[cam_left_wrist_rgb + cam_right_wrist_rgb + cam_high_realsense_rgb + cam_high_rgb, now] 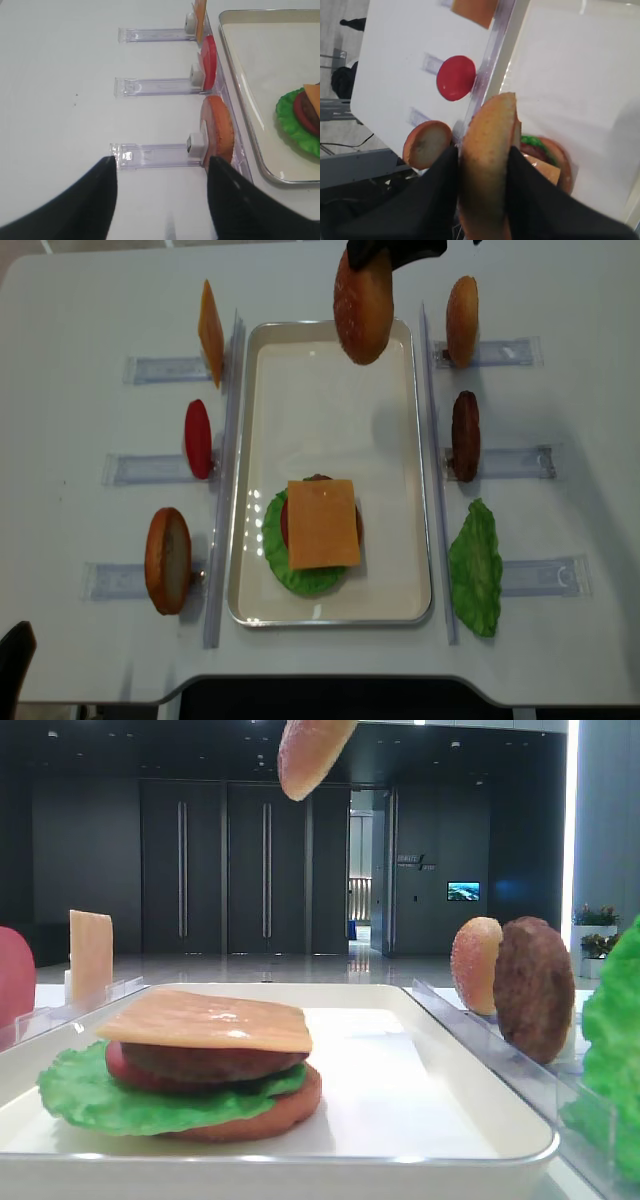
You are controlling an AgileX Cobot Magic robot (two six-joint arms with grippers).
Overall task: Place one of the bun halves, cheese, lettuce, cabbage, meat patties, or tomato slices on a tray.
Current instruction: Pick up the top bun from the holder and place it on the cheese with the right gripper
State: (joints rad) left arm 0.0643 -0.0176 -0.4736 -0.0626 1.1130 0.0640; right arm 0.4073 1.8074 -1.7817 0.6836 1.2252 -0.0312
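White tabletop, large white rectangular tray [415,450] beneath, domed golden-brown bun top [362,302] clamped by right gripper [482,165], left gripper [162,175] spread apart.

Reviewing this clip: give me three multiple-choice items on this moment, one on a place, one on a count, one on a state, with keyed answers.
1. Where is the bun top?
A. Held above the tray
B. On the stack
C. In a rack

2. How many cheese slices show?
A. One
B. Two
C. Three

3. The right tool is:
A. Open, empty
B. Shut on the bun top
C. Out of view

Answers:
1 A: it hangs over the tray's far end.
2 B: one tops the stack, one stands in a rack.
3 B: dark fingers flank the bun.
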